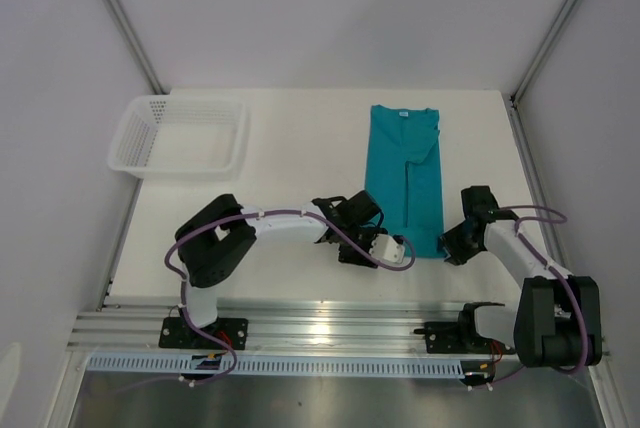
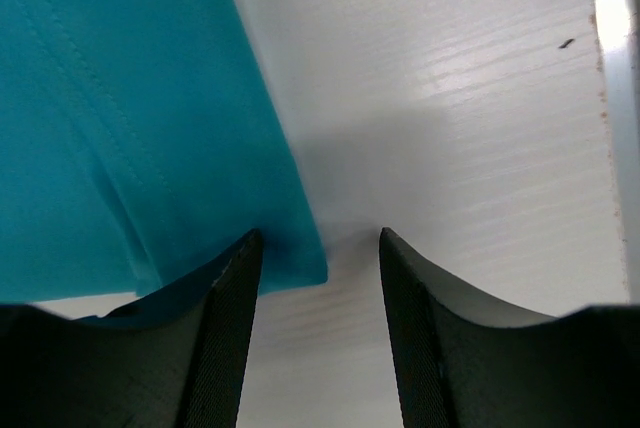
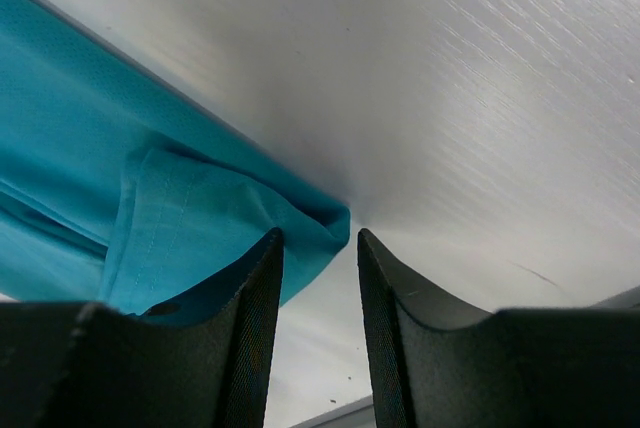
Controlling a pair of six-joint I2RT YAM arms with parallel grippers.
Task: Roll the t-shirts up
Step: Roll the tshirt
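White table [image 1: 300,148] fills the floor of a pale-walled booth, with metal rails along its near edge. Both arms reach in from those rails: the left arm [image 1: 285,223] stretches across to the right, and the right arm [image 1: 520,258] bends in towards it.

Between their ends lies the teal t-shirt [image 1: 405,168], right of the table's middle. It is folded lengthwise into a long strip, flat on the surface, with its collar at the far end.

At the far left stands a white mesh basket [image 1: 125,143], well apart from the shirt.

Smaller still, the left gripper [image 2: 320,235] sits low at the strip's near left corner. Its jaws are spread, and the cloth's corner reaches just into the gap beside one finger. The right gripper [image 3: 318,235] is at the near right corner, its jaws also parted, with a folded tip of fabric poking between them and bare table showing in the gap.
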